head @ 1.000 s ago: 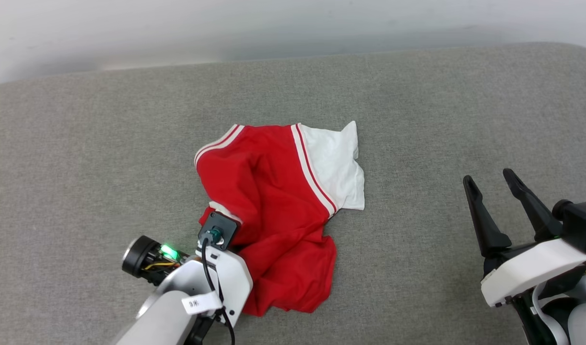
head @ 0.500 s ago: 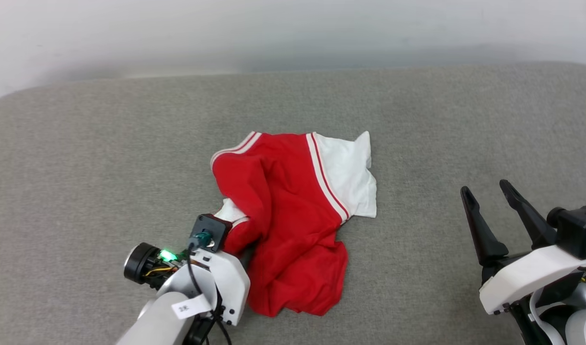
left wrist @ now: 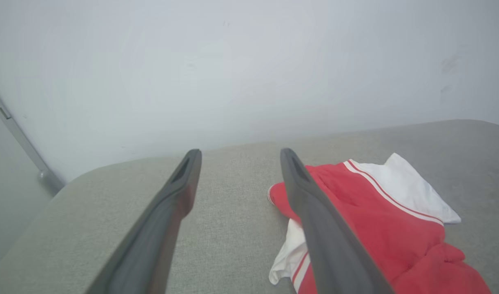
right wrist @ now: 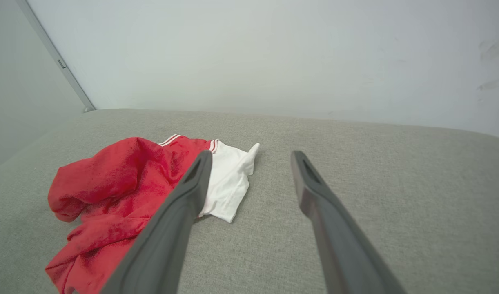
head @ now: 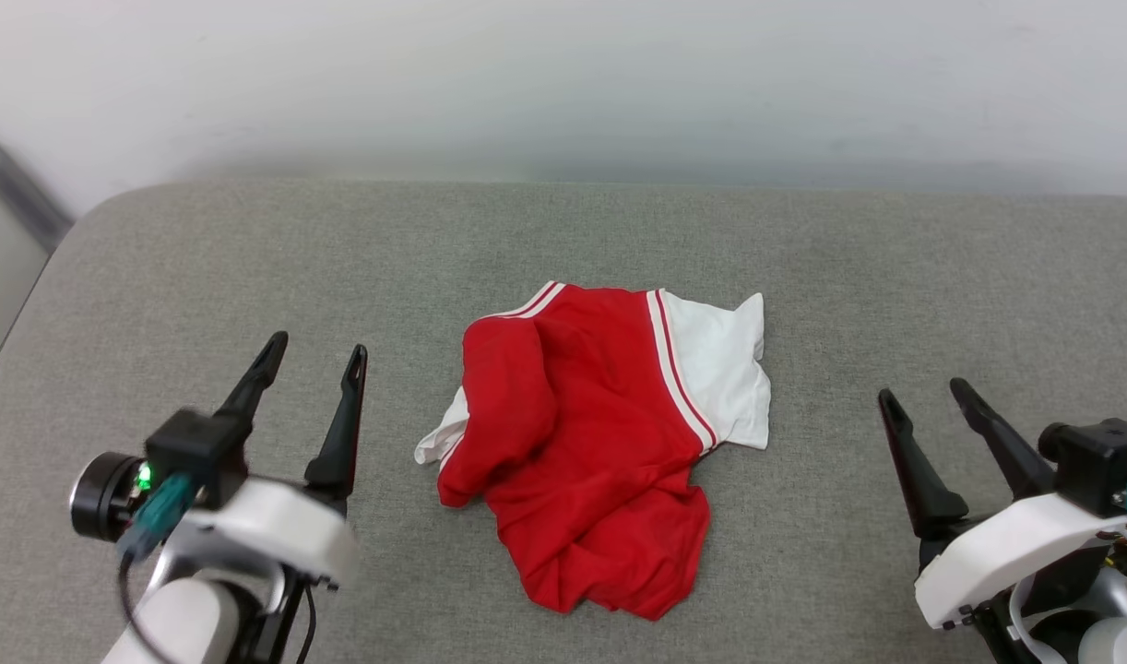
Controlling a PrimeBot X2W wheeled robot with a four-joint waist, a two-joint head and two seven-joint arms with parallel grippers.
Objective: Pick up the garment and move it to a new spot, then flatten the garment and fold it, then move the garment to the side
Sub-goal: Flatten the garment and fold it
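The garment [head: 600,443], a red T-shirt with white sleeves and striped trim, lies crumpled in the middle of the grey cushion [head: 563,240]. One white sleeve spreads out at its right, another peeks out at its left edge. My left gripper [head: 314,355] stands open to the garment's left, apart from it, nothing between its fingers. My right gripper [head: 923,397] stands open well to the right, also empty. In the left wrist view the garment [left wrist: 380,228] lies right of the gripper [left wrist: 237,155]. From the right wrist, the garment [right wrist: 119,192] sits left of the open gripper [right wrist: 249,157].
A pale wall [head: 563,83] runs behind the cushion's far edge. At the far left a grey metal strip [head: 15,194] slants down beside the cushion's rounded corner. Bare cushion surface stretches on both sides of the garment.
My left gripper has let go of the garment's left edge, pulled back to the left and now points forward, open. The camera has tilted up, shifting the whole picture down and right.
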